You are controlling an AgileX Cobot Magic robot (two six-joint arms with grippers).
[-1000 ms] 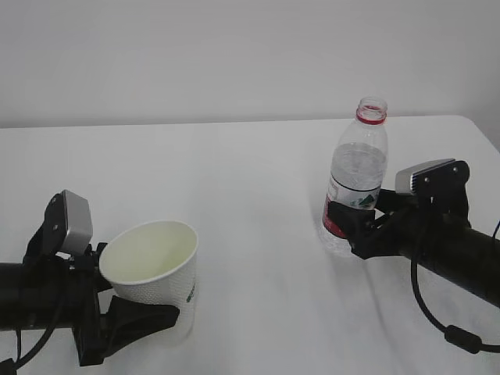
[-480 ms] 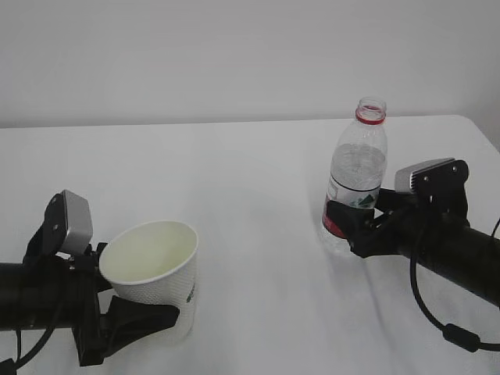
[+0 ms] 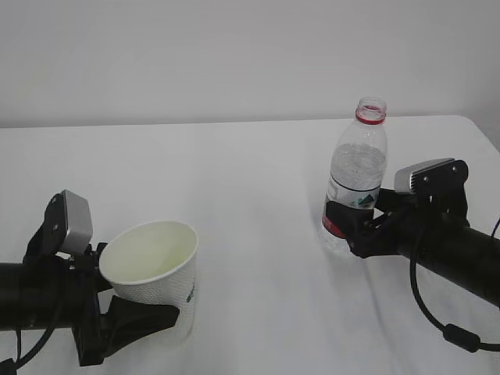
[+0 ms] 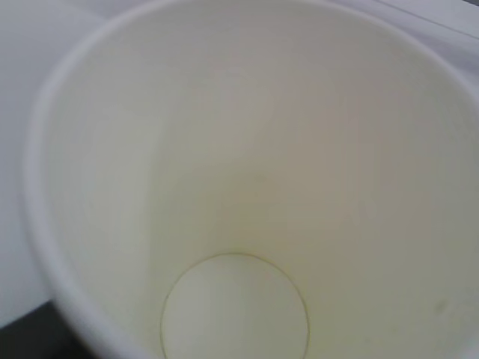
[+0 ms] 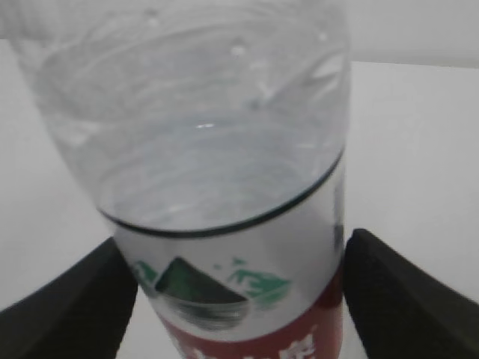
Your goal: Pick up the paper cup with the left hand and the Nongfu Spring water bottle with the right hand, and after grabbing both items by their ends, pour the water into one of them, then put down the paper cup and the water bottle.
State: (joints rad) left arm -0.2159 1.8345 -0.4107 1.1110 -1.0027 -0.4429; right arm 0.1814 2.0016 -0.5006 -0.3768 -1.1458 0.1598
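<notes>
Two items were seen on the white counter (image 3: pixel 250 164): the paper cup (image 3: pixel 152 269), upright, gripped in the left hand (image 3: pixel 117 316) jaws; the Nongfu Spring water bottle (image 3: pixel 355 176), upright, flanked by the right hand (image 3: pixel 351 226) jaws, spread apart.

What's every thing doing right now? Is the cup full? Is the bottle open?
paper cup: upright, empty inside.
water bottle: standing upright, cap off.
left gripper: shut on the paper cup's lower end.
right gripper: fingers on both sides of the water bottle's lower part; can't tell if squeezing.
</notes>
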